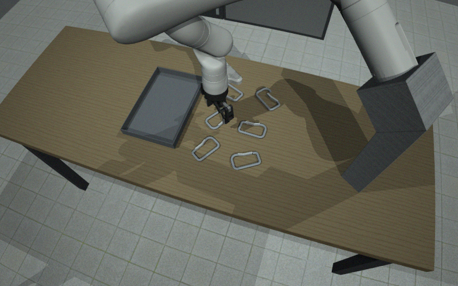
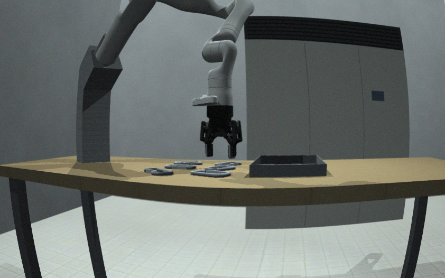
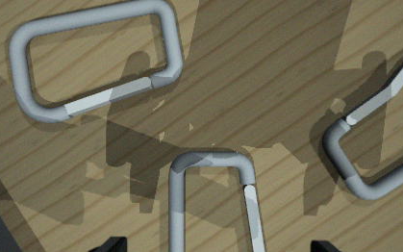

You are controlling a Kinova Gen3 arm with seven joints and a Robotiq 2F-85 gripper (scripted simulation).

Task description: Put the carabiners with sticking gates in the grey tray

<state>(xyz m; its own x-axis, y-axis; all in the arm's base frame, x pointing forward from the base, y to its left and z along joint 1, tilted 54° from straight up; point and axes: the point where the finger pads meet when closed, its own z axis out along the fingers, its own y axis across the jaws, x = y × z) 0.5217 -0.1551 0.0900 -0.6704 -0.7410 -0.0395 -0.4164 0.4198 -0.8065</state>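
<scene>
My gripper (image 1: 228, 118) (image 2: 220, 155) (image 3: 215, 246) is open and empty, pointing down above a silver carabiner (image 1: 206, 121) (image 3: 176, 216) with a straight gate; part of it is hidden in the top view. A second carabiner (image 1: 241, 95) (image 2: 210, 175) (image 3: 17, 67) lies behind, its gate straight and closed. A third (image 1: 250, 135) (image 3: 398, 176) lies to the right, its gate kinked. At the back right, another carabiner (image 1: 262, 102) has its gate set inward. Two more carabiners (image 1: 210, 153) (image 1: 248, 166) lie toward the front. The grey tray (image 1: 149, 138) (image 2: 288, 170) looks empty.
The wooden table (image 1: 63, 81) (image 2: 390, 172) carries everything. The tray's raised walls stand left of the carabiners in the top view. The robot's grey pedestal (image 1: 394, 113) (image 2: 94, 138) stands on the other side. Arm shadows cross the carabiners. A large grey cabinet (image 2: 276, 103) stands beyond the table.
</scene>
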